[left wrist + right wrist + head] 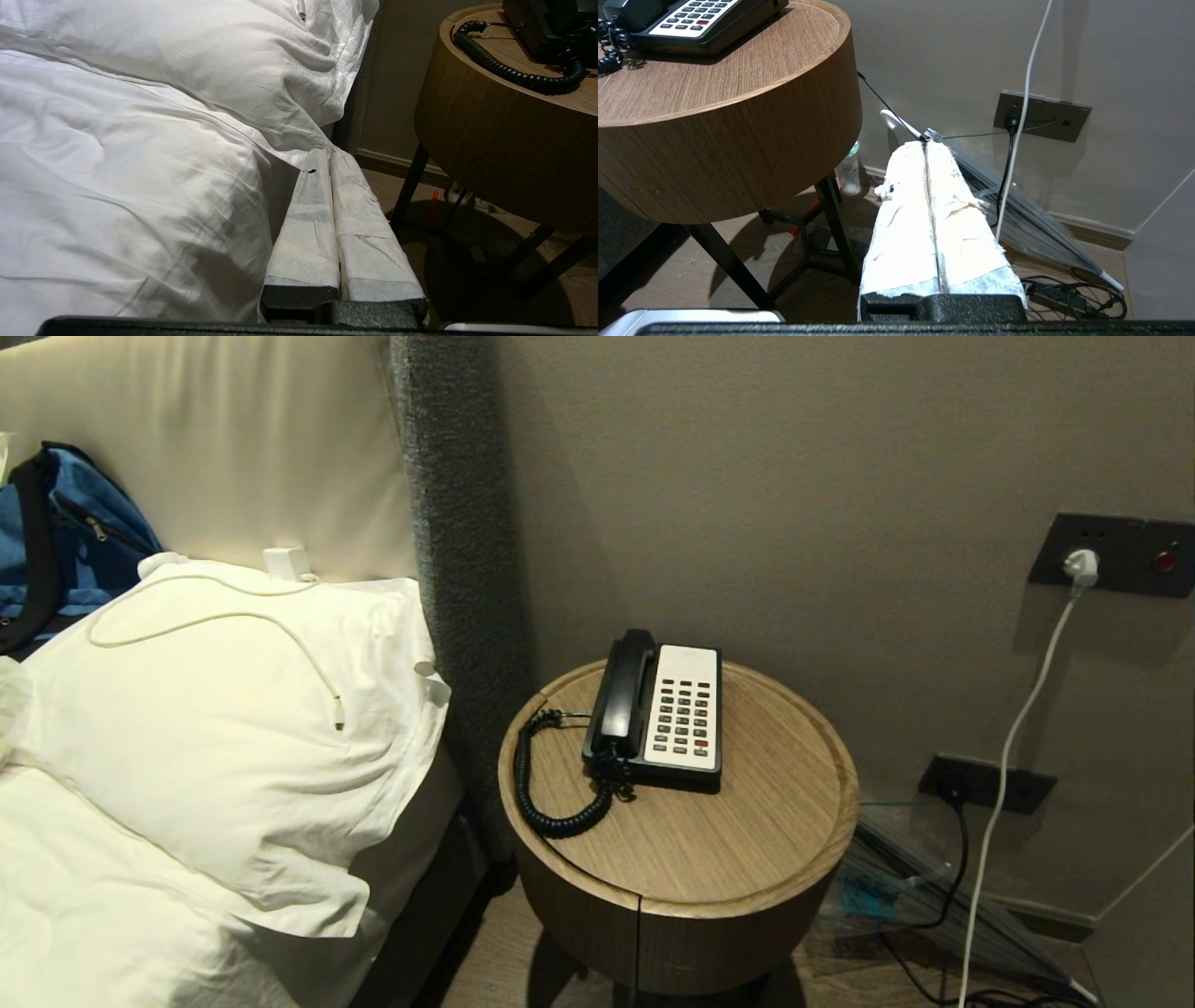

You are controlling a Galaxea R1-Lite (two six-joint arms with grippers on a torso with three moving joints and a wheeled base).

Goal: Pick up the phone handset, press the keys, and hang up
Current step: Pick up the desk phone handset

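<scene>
The glossy black phone handset [620, 693] lies in its cradle on the left side of the phone base, on a round wooden bedside table [747, 840]. Its coiled cord [546, 803] loops over the tabletop toward the bed. The keys [683, 716] sit in rows on the cream faceplate, with one red button [701, 743]. Neither arm shows in the head view. My left gripper [328, 151] hangs low between the bed and the table, shut and empty. My right gripper [926, 143] hangs low to the right of the table, also shut and empty.
A bed with a white pillow [233, 709], a charger cable [215, 616] and a blue bag [65, 541] lies left of the table. On the right, wall sockets [1111, 555], hanging cables [1008, 747] and a folded umbrella [1017, 210] crowd the floor. A small bottle [850, 170] stands under the table.
</scene>
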